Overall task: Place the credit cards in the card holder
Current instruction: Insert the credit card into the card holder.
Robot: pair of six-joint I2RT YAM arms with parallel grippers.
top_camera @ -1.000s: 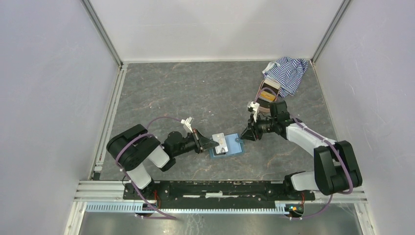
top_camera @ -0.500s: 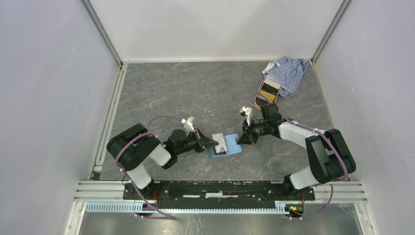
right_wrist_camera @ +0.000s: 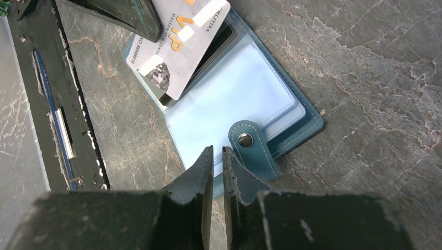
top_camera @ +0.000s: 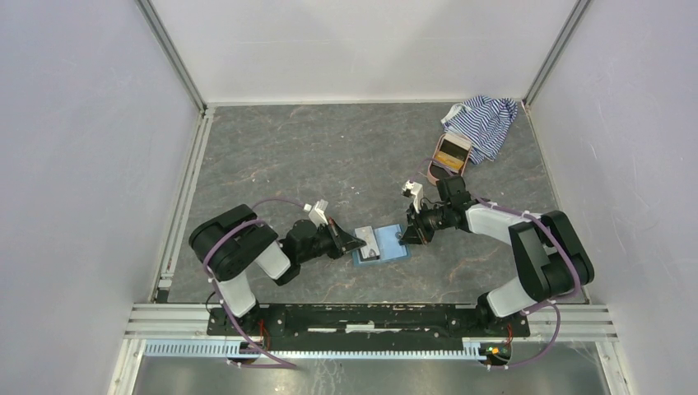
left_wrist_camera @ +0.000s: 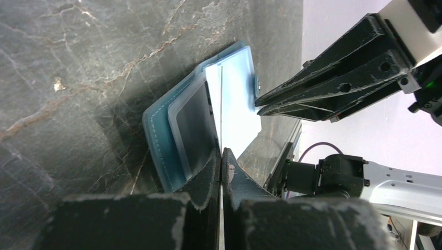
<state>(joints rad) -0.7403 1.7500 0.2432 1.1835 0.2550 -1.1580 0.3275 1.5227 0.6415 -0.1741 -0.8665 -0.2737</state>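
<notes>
Two arms meet low over the near middle of your grey marbled stone table (top_camera: 313, 156). The teal-blue folding card holder (right_wrist_camera: 245, 94) lies there opened flat between them, its paler blue inside facing up. Your left gripper (top_camera: 355, 241) has its fingers pressed tight together on a silver-grey plastic card (right_wrist_camera: 177, 49) with gold VIP lettering, pinching it by one edge. The card slants over the half of the holder nearer that arm. Its free corner sits above a clear pocket where a dark grey card (left_wrist_camera: 193, 122) already rests. You cannot tell from these views whether the silver card's edge has entered a pocket. Your right gripper (right_wrist_camera: 216, 153) comes in from the opposite side, its tips over the holder's outer edge and just beside the rounded snap tab (right_wrist_camera: 250, 146). Its fingers stand almost together with only a thin slit between them, and you cannot tell whether they clamp the holder's edge or merely rest on it. Well apart, toward the far right corner, a pink oval case (top_camera: 439, 159) holds tan-gold cards (top_camera: 452, 151). It touches a crumpled blue-and-white striped cloth (top_camera: 484, 122).
</notes>
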